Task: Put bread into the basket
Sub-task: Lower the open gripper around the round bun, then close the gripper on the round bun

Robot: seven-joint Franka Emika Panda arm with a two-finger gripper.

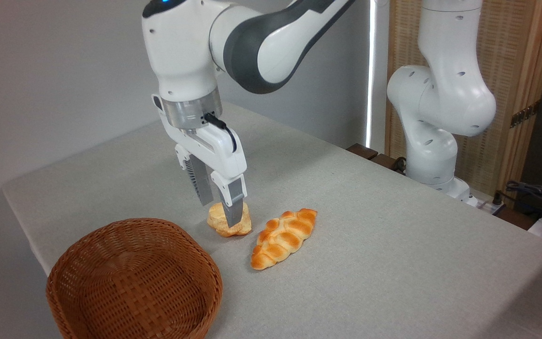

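At the lower left a round, reddish-brown woven wicker basket (134, 280) with shallow sloping sides sits on the pale grey cloth-covered table (393, 245), close to the near edge, its inside showing only the weave. Just beyond its upper right rim, apart from it, lies the small knobbly bun of pale golden-orange bread (228, 220), resting on the table surface. Directly over the bun hangs the white two-finger gripper (218, 207) of the Panda arm, pointing straight down — its two grey fingers (233, 202) are spread, one reaching down in front of the bun and overlapping its near face, the other standing behind the bun at its far left side. The bun sits between them, but neither pad is pressing on it; the bun looks to be lying flat on the table, not lifted. Just to the right of the bun, near but not touching it, lies a longer braided, glossy orange-brown loaf (284, 238), set at a slant with one end toward the near edge and the other toward the back. Farther right, at the back corner of the table, stands the white jointed base column of the robot arm (435, 117), in front of a light wooden slatted screen (520, 70) — dark cables (534, 195) trail at the far right edge.
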